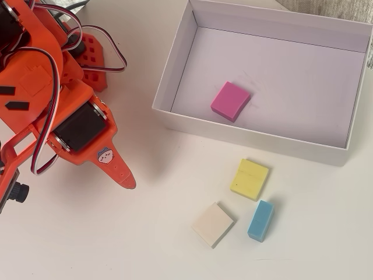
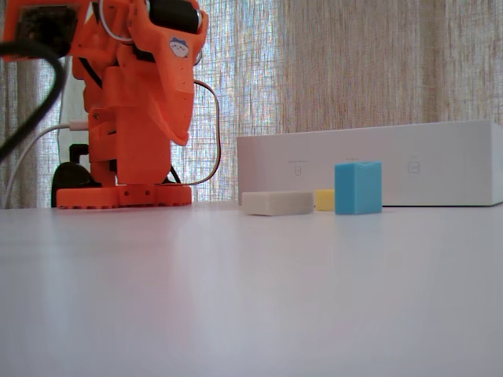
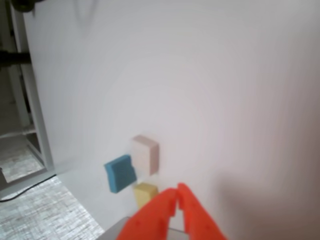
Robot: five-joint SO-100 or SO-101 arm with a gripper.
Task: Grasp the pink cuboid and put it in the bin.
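Note:
The pink cuboid (image 1: 230,100) lies flat on the pale floor of the bin (image 1: 245,137), near its front-left part in the overhead view. In the fixed view the bin (image 2: 369,169) shows as a low white wall that hides the cuboid. The wrist view does not show the cuboid. My orange gripper (image 1: 125,178) is at the left, outside the bin and above the table, well apart from the cuboid. In the wrist view its fingertips (image 3: 177,192) meet, shut and empty. It also shows in the fixed view (image 2: 181,137), pointing down.
In front of the bin lie a yellow block (image 1: 249,179), a cream block (image 1: 213,224) and a blue block (image 1: 260,220). The arm's base (image 2: 122,196) stands at the left. The table's edge (image 3: 37,125) shows in the wrist view.

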